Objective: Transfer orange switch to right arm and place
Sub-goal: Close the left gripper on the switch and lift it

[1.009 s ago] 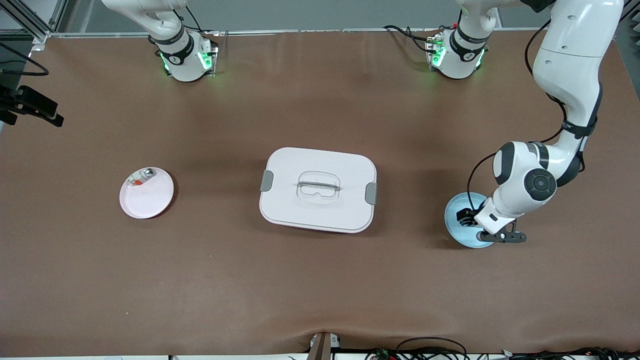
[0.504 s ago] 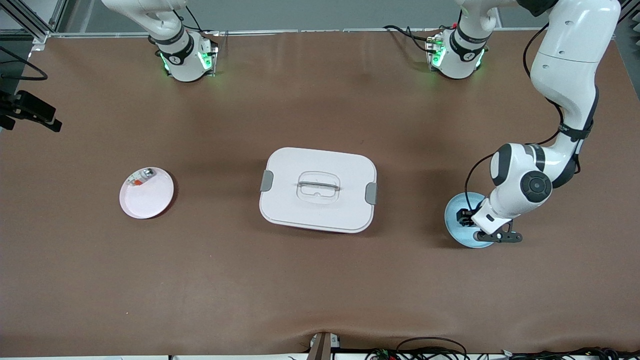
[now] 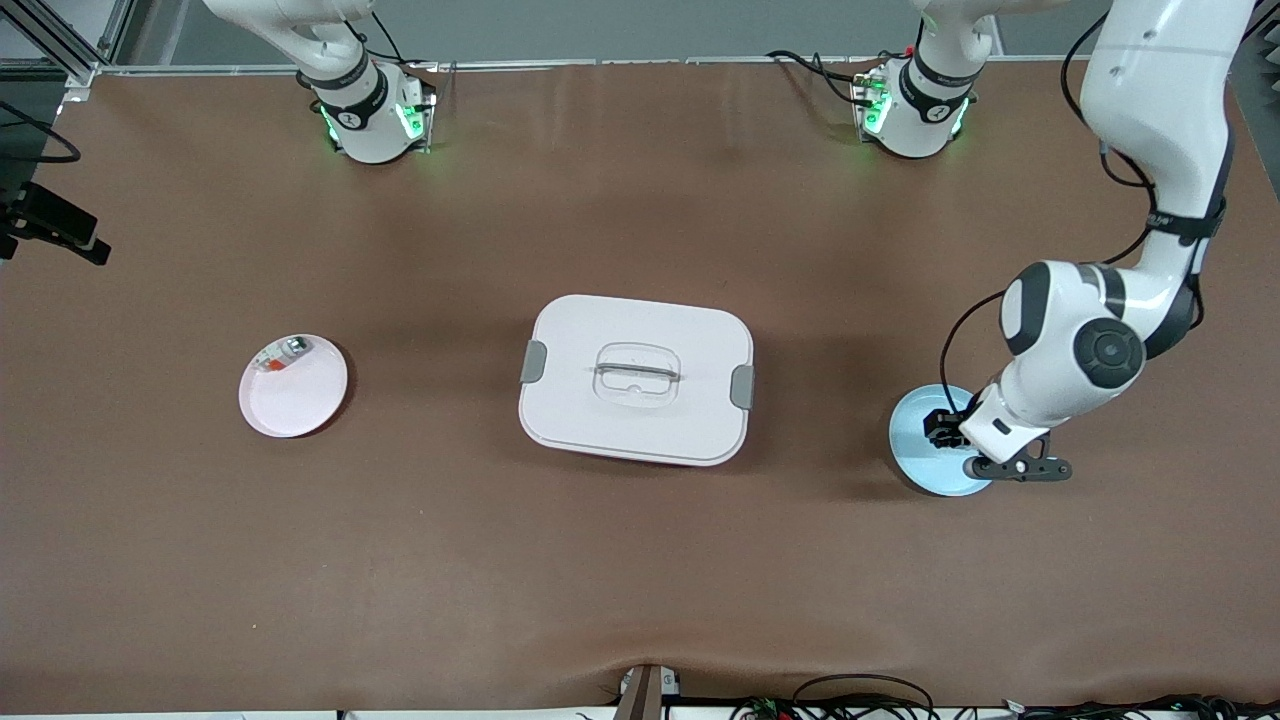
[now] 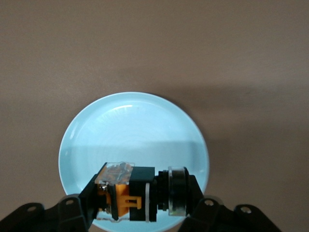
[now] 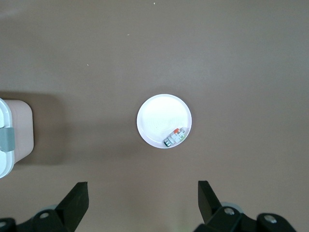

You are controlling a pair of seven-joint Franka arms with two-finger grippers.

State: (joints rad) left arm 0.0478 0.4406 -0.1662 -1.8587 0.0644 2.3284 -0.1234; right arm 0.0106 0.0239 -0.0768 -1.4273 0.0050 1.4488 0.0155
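We see a white lidded box [image 3: 636,380] mid-desk; our left pincer [image 4: 142,200], over the blue plate [image 4: 135,130], clenches the orange switch [image 4: 137,193]; our right pincer [image 5: 142,203] hangs released above the pink plate [image 5: 164,121].

Right gripper [image 5: 140,203] just inside the front view; orange switch [image 4: 140,194] hidden there.

Brown matte tabletop [image 3: 640,560] fills the view, faint sheen toward the bases' edge, soft shadows under objects. Grey floor beyond that edge. Aluminium frame strut [image 3: 70,45] at the corner by the right arm's end. Black gripper at that end. Loose cables [image 3: 860,695] along the edge nearest the front camera.
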